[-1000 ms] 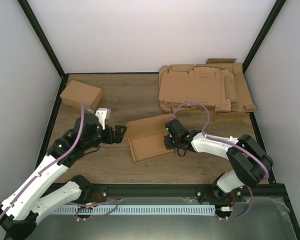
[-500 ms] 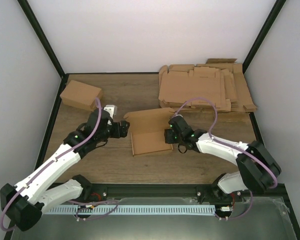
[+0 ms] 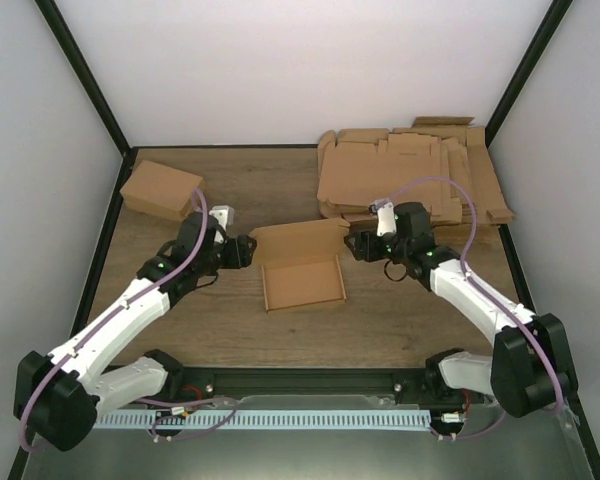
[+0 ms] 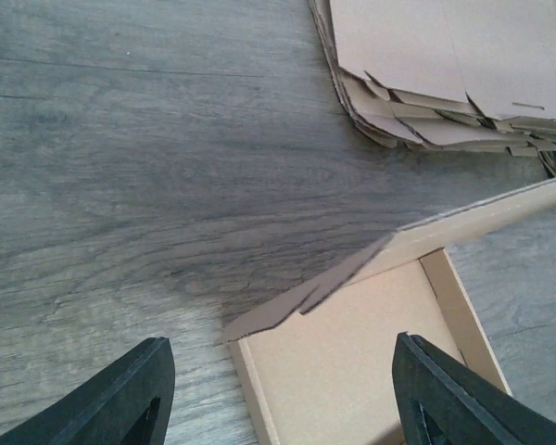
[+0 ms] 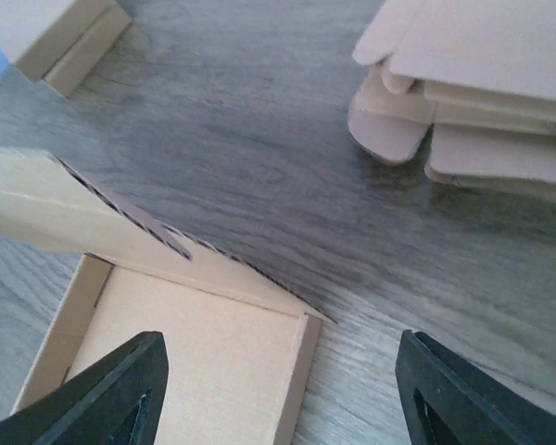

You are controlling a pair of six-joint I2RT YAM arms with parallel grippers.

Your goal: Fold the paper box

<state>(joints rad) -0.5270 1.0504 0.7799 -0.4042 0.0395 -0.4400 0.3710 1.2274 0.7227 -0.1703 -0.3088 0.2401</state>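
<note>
The paper box (image 3: pixel 302 283) lies mid-table as a shallow brown tray, its lid flap (image 3: pixel 298 240) raised along the far side. My left gripper (image 3: pixel 248 252) is open at the box's far left corner. In the left wrist view that corner (image 4: pixel 259 324) lies between my fingertips (image 4: pixel 120 399), and nothing is gripped by the gripper (image 4: pixel 278 408). My right gripper (image 3: pixel 352 245) is open at the far right corner. The right wrist view has the box (image 5: pixel 185 371) under the gripper (image 5: pixel 278 399), with the fingers (image 5: pixel 463 399) wide apart.
A thick pile of flat cardboard blanks (image 3: pixel 410 180) fills the far right, and it also shows in both wrist views (image 4: pixel 445 65) (image 5: pixel 482 83). A second folded brown box (image 3: pixel 161 190) sits at the far left (image 5: pixel 56 32). Black frame rails border the table.
My right gripper has opened, let go of the box's right wall and drawn back to the far right corner. The left arm has reached in to the far left corner. The box now lies squarer.
</note>
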